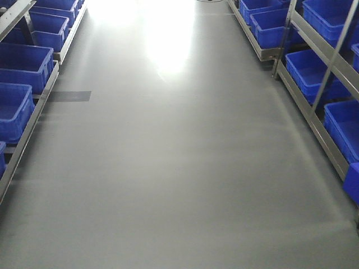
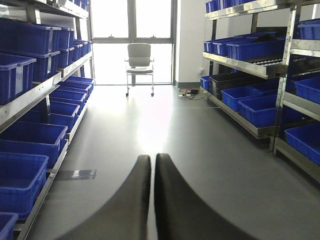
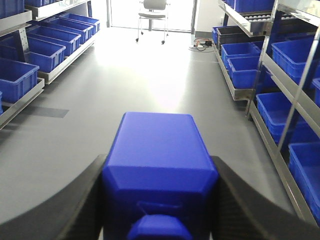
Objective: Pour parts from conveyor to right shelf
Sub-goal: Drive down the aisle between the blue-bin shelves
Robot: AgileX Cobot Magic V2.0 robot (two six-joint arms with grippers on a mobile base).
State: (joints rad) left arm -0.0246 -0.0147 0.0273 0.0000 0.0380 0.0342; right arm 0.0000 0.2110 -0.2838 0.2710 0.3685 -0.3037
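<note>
Blue part [image 3: 160,145] gripped in right claw [image 3: 160,170], right-wrist view and at right edge of front view | left claw [image 2: 152,161] closed, empty

Aisle floor [image 1: 179,179] open between left rack [image 1: 36,115] and right shelf [image 1: 314,124]. Blue bins [image 1: 311,67] fill the tiers on both sides. Far end: chair [image 2: 139,59] stands mid-aisle; cables [image 2: 189,94] lie on floor beside right shelf.

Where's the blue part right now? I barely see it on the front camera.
Right wrist view, bottom centre: the blue part is clamped in the right tool, above the grey aisle floor, with the right shelf off to its right.
</note>
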